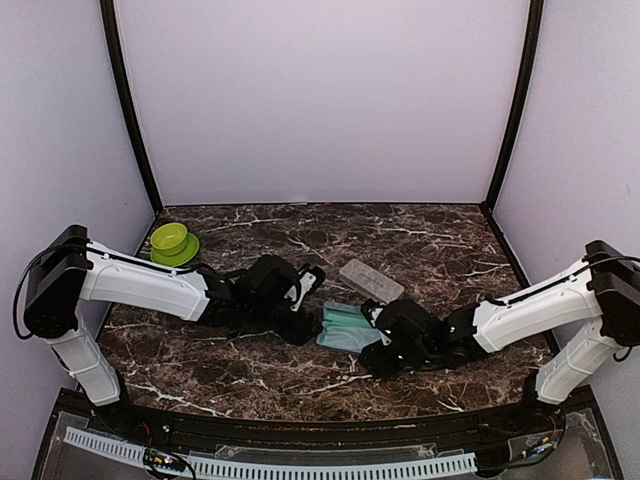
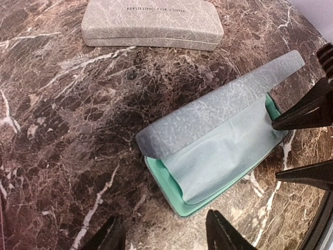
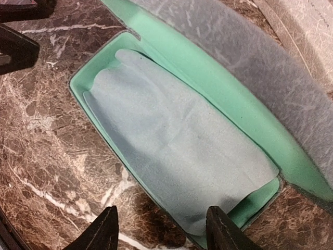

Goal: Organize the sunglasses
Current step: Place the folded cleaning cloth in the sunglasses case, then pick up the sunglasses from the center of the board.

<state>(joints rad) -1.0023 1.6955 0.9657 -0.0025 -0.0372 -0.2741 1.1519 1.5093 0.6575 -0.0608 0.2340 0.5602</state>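
No sunglasses show in any view. A grey case (image 1: 347,327) lies open mid-table, with a teal lining (image 3: 218,83) and its lid (image 2: 218,107) tilted up. A pale blue-grey cloth (image 3: 177,146) is spread inside it and covers the case's floor. My left gripper (image 2: 162,229) is open at the case's left end, with nothing between its fingers. My right gripper (image 3: 162,224) is open at the near long edge, its jaws apart over the cloth's end and the marble. The left wrist view catches the right fingers (image 2: 307,109) by the case's far end.
A second grey case (image 1: 371,281) lies shut just behind the open one, also in the left wrist view (image 2: 152,23). A lime green bowl (image 1: 173,242) stands at the back left of the marble table (image 1: 420,240). Dark posts and pale walls enclose the table.
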